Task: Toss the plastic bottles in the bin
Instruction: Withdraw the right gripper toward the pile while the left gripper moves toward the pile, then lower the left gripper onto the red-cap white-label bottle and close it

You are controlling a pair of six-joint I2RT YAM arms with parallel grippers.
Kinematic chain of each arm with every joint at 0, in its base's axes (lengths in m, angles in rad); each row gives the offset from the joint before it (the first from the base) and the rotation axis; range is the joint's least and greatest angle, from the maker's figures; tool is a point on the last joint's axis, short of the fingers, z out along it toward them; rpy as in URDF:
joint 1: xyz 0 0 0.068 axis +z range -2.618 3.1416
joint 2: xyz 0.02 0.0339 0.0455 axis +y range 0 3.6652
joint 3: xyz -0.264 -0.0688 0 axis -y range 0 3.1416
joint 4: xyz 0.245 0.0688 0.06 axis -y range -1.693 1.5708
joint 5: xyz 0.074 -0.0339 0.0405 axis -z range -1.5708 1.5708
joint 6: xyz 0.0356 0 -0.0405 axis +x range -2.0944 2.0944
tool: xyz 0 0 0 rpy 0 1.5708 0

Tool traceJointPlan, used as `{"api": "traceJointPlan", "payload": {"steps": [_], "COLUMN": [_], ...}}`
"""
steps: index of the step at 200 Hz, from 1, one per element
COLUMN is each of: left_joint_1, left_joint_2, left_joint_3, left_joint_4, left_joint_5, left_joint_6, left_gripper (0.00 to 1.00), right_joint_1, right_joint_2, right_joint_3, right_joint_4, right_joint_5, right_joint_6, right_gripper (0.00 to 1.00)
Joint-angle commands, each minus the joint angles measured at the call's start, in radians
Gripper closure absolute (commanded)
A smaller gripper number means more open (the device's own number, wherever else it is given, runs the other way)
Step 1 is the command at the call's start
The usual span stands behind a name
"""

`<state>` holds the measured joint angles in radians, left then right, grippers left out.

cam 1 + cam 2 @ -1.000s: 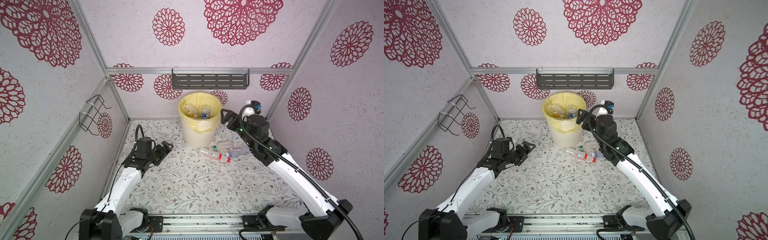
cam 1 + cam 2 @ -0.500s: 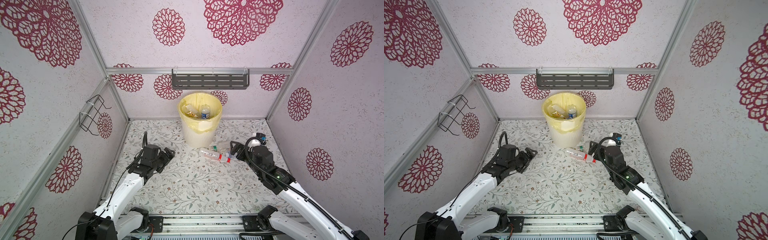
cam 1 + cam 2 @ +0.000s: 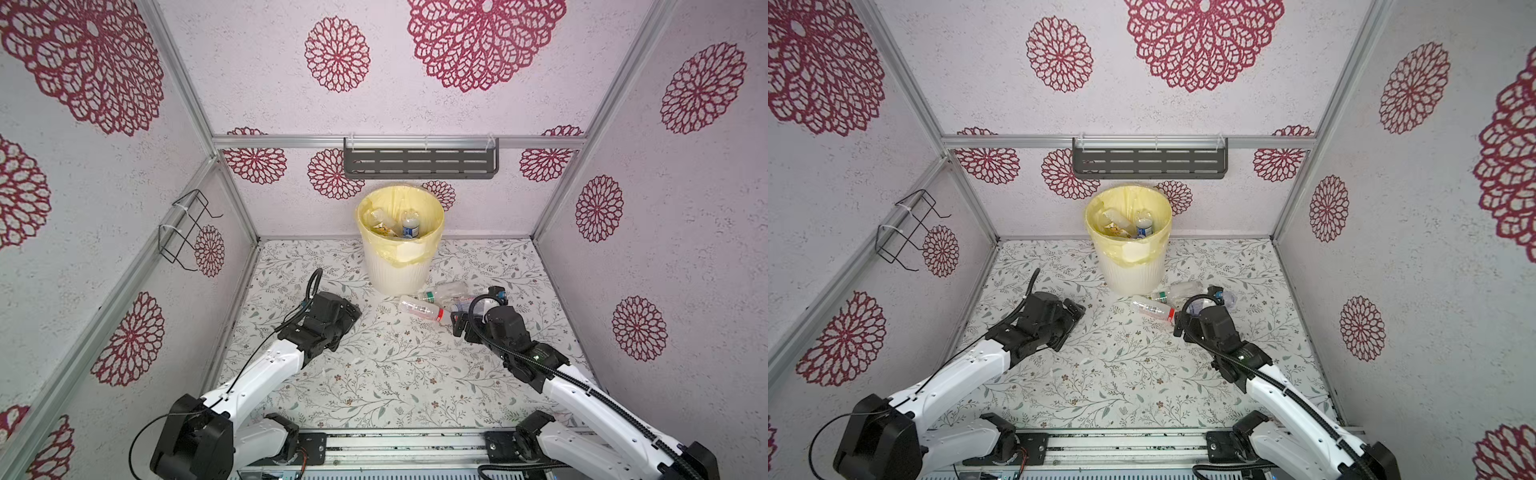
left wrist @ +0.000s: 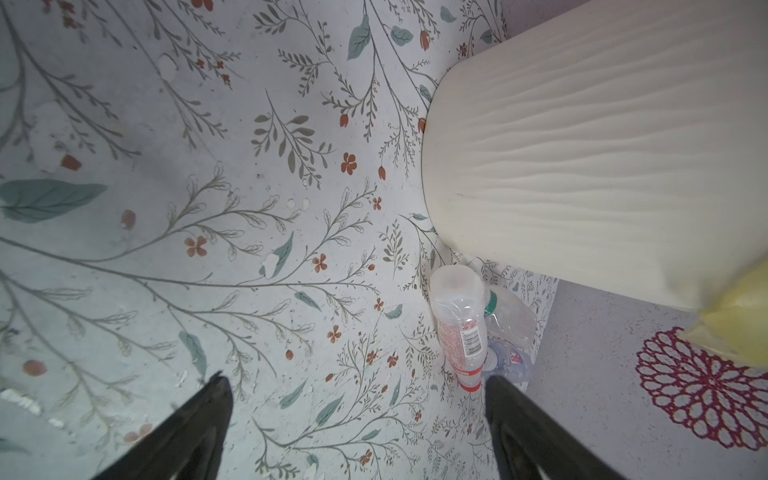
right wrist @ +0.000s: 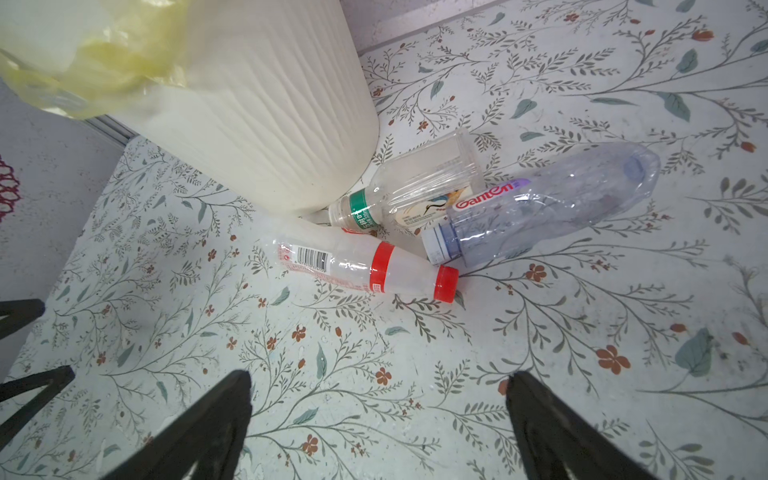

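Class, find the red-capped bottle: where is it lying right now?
In both top views the red-capped bottle lies on its side in front of the bin, toward the right arm's side, beside the green-banded bottle.

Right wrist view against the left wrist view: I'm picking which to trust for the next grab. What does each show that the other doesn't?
Only the right wrist view: the bluish bottle and green-banded bottle at full length. Only the left wrist view: a whole red wall flower. Both: the bin, its yellow bag, the red-capped bottle lying near it, and the left fingers, open and empty.
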<state>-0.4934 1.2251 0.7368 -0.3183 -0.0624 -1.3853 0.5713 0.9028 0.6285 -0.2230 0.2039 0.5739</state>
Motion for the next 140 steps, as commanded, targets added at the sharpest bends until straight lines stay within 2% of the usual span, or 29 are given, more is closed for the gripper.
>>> {"api": "traceJointPlan", "payload": {"steps": [1,57,140], "left_joint_1": [-0.050,-0.150,-0.227], "left_joint_2": [0.036,0.174,0.408], "left_joint_3": [0.048,0.197,0.404], "left_joint_4": [0.009,-0.023,-0.024], "left_joint_5": [-0.110,-0.210,-0.230], "left_joint_6": [-0.099,-0.188,-0.210], "left_gripper": [0.03,0.03,0.02], "right_joint_1": [-0.011,-0.022,-0.029], "right_joint_2": [-0.023,-0.142,-0.261], "right_joint_3": [-0.018,-0.082,-0.112], "right_joint_4": [-0.011,-0.032,-0.143], "right_joint_5": [-0.002,0.002,0.034], "right_joint_6": [-0.055,-0.035,0.066], "right_gripper": [0.01,0.01,0.01]}}
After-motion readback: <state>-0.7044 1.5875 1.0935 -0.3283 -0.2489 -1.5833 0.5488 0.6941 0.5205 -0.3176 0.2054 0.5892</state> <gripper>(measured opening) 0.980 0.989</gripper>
